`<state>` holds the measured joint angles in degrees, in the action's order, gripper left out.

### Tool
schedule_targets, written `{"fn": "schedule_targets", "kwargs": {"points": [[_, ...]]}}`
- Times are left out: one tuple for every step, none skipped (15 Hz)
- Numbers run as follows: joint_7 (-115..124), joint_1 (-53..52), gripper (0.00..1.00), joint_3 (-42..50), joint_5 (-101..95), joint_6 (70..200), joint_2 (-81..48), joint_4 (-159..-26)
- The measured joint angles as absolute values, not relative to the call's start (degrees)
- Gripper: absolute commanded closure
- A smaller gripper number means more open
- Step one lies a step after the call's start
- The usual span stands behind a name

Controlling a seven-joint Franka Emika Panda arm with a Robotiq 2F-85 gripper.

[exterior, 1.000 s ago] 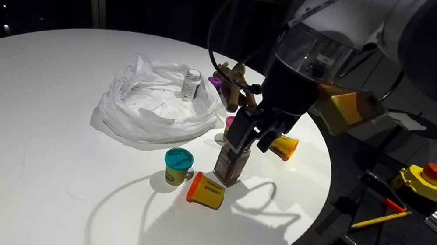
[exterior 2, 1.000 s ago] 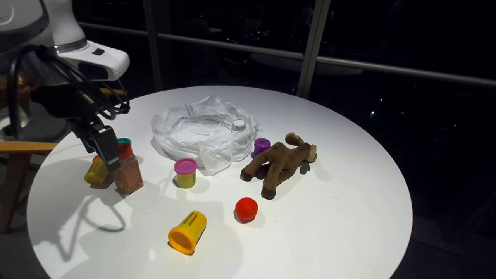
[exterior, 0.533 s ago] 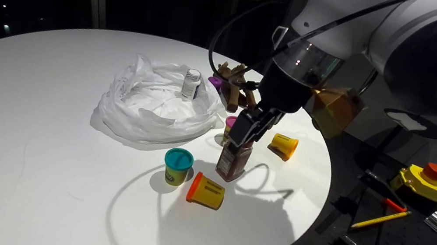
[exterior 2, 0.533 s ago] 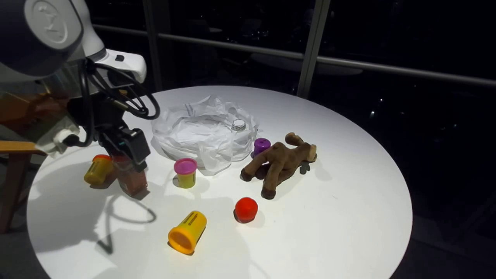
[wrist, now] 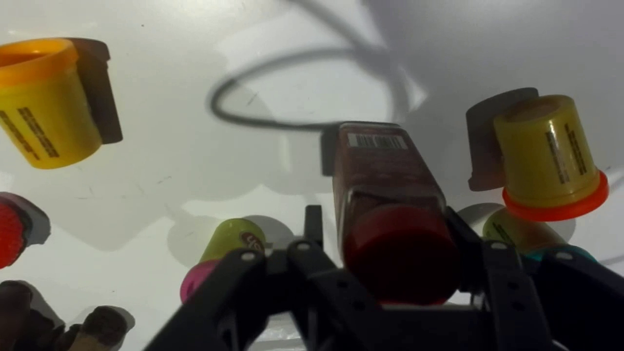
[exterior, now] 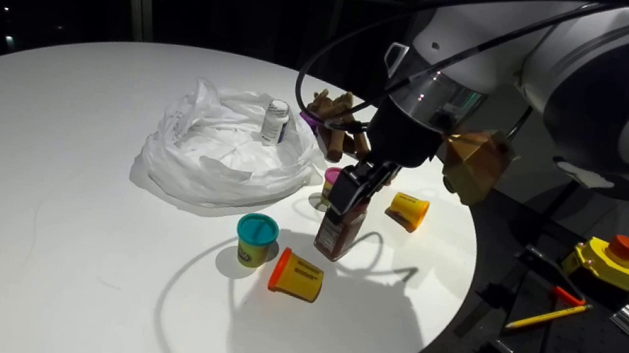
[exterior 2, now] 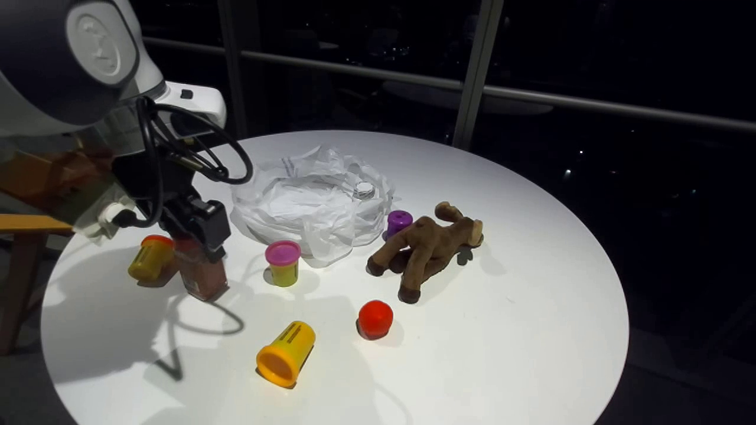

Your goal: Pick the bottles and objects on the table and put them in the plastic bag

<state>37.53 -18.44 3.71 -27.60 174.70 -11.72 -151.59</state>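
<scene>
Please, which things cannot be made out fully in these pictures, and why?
White bottle: in an exterior view, body mostly hidden by the plastic bag.
Slim bottle: in an exterior view, upper part largely behind the jaws.
Teal cup: in the wrist view, partly behind the jaws.
Red piece: in the wrist view, cut off by the left edge.
Orange-lidded cup: in the wrist view, print too small to read.

Both exterior views look down across the table (exterior: 51, 260); the wrist view seems nearer and steeper.
</scene>
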Motion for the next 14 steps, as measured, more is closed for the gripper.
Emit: {"fn": "schedule_targets", "kwargs": {"points": [[37.5, -18.4, 0.81, 3.4, -27.5, 174.7, -11.9, -151.6], [37.5, -18.4, 0.8, 3.3, -27.5, 174.7, -11.9, -151.6], [37.7, -18.5, 0.8, 3.2, -27.5, 174.4, -11.9, -151.5], [38.1, -18.6, 0.8, 3.2, -27.5, 174.0, -11.8, -151.2], [38.8, -19.0, 0.8, 3.3, -27.5, 173.3, -11.6, -150.4], [39.9, -19.8, 0.8, 3.5, -27.6, 172.0, -11.2, -149.2], [41.3, -20.8, 0.8, 3.7, -27.9, 170.1, -10.5, -147.5], [43.3, -22.0, 0.8, 3.9, -28.3, 168.0, -9.6, -145.3], [45.1, -23.1, 0.8, 3.9, -28.4, 165.8, -8.8, -142.8], [46.7, -24.0, 0.8, 3.9, -28.5, 163.7, -8.2, -140.1], [48.3, -24.6, 0.8, 3.9, -28.8, 161.9, -8.0, -137.2], [49.8, -24.9, 0.8, 4.1, -29.3, 160.5, -8.3, -134.5], [51.3, -25.0, 0.8, 4.5, -30.0, 159.5, -8.9, -131.8], [52.7, -25.0, 0.8, 5.2, -30.6, 158.8, -10.1, -129.2]]}}
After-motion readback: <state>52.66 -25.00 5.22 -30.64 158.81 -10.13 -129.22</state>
